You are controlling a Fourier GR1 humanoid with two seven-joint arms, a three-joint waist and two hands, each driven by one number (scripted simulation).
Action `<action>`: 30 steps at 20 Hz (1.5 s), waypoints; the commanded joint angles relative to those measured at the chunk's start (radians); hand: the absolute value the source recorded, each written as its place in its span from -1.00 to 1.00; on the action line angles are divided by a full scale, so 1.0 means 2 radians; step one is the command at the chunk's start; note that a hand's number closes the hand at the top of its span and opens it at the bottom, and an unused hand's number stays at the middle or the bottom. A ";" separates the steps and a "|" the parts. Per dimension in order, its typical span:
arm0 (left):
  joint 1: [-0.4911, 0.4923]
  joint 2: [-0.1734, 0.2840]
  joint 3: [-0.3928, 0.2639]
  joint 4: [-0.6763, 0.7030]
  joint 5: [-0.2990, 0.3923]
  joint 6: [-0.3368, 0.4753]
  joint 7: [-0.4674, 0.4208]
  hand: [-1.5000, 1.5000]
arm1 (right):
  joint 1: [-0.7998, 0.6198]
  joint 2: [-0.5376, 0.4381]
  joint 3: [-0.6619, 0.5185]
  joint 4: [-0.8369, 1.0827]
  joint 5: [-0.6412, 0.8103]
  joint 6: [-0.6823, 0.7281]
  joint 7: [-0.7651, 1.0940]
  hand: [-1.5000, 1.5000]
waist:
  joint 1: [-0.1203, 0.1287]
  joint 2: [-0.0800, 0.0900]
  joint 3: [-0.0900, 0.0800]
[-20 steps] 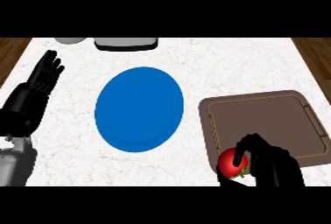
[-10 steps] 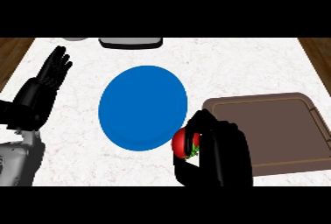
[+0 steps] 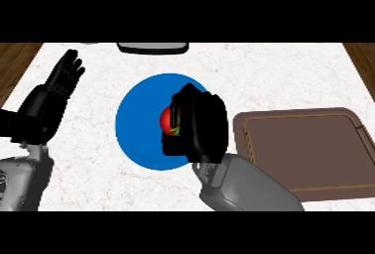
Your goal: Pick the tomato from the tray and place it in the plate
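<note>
My right hand [image 3: 196, 125] hangs over the blue plate [image 3: 139, 119], fingers curled round the red tomato [image 3: 169, 119]. About half of the tomato with its green stem shows at the hand's left side. I cannot tell if the tomato touches the plate. The brown tray [image 3: 311, 149] lies to the right of the plate with nothing in it. My left hand [image 3: 50, 101] rests open at the left edge, fingers up.
A dark grey object [image 3: 152, 47] sits at the counter's far edge, partly cut off. Brown wood [image 3: 15, 62] borders the white marble counter at the left and right.
My right hand has carried the tomato leftward from beside the tray's near left corner to above the plate. The left hand has barely moved.
</note>
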State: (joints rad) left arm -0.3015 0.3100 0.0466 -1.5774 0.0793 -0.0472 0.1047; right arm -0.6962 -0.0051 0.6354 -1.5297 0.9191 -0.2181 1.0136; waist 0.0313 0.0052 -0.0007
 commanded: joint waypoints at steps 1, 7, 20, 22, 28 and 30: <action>-0.002 0.005 0.008 0.000 0.011 -0.015 -0.004 0.00 | -0.058 0.002 0.005 0.127 -0.040 -0.083 0.016 1.00 | 0.004 0.001 0.000; -0.033 -0.017 -0.008 0.013 -0.013 0.008 0.012 0.00 | -0.157 0.002 0.021 0.268 -0.122 -0.110 -0.005 1.00 | 0.006 0.002 0.000; -0.026 -0.021 -0.019 0.011 -0.010 -0.014 -0.003 0.00 | -0.158 0.003 0.047 0.371 -0.302 -0.257 -0.108 -1.00 | 0.043 0.011 0.000; -0.047 -0.024 -0.019 0.011 -0.012 -0.008 0.013 0.00 | -0.152 0.003 0.038 0.373 -0.318 -0.293 -0.147 -1.00 | 0.042 0.013 0.001; -0.030 -0.023 -0.018 0.011 -0.013 -0.011 0.004 0.00 | -0.180 0.002 0.010 0.378 -0.348 -0.380 -0.207 -1.00 | 0.033 0.009 0.001; -0.034 -0.025 -0.017 0.001 -0.014 -0.006 0.010 0.00 | -0.179 0.002 0.001 0.370 -0.382 -0.394 -0.226 -1.00 | 0.036 0.009 0.001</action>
State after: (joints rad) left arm -0.3793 0.2639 0.0134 -1.5601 0.0555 -0.0635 0.1233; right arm -1.0304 -0.0039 0.6734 -0.7839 0.2370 -0.9031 0.6109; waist 0.1016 0.0247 0.0010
